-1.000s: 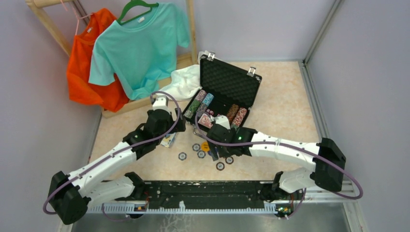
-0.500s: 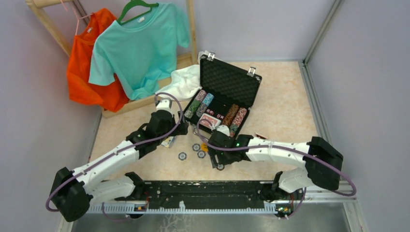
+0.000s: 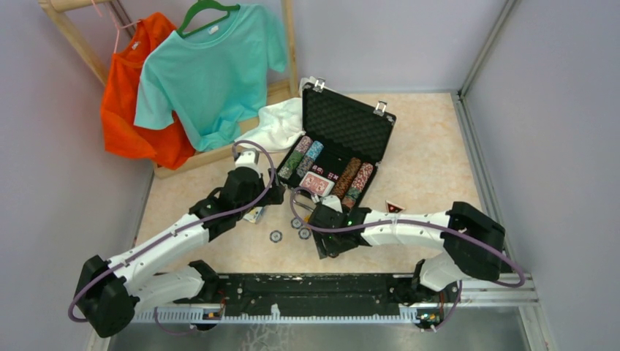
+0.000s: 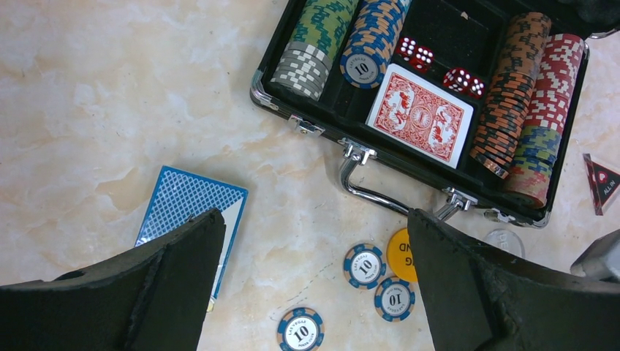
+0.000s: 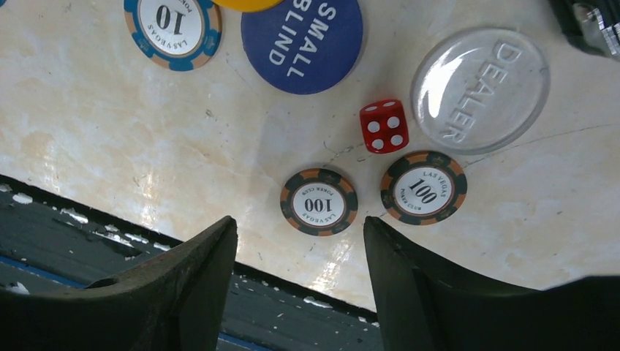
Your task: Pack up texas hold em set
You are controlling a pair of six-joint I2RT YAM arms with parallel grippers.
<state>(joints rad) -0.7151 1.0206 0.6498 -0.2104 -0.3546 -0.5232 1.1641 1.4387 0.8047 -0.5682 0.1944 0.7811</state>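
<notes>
The black rectangular hinged case [image 3: 347, 124] lies open, holding rows of striped poker chips [image 4: 512, 95], a red card deck [image 4: 420, 113] and red dice [image 4: 415, 50] — just in front of it the left gripper [image 4: 314, 241] gapes wide beside a blue card deck [image 4: 191, 219], and the right gripper [image 5: 300, 223] stands parted, empty, over an orange-edged round 100 chip [image 5: 319, 201].

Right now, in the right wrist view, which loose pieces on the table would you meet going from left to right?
blue 10 chip → SMALL BLIND button → red die → 100 chip → DEALER button. The other 100 chip lies directly below the SMALL BLIND button, so it is left out.
</notes>
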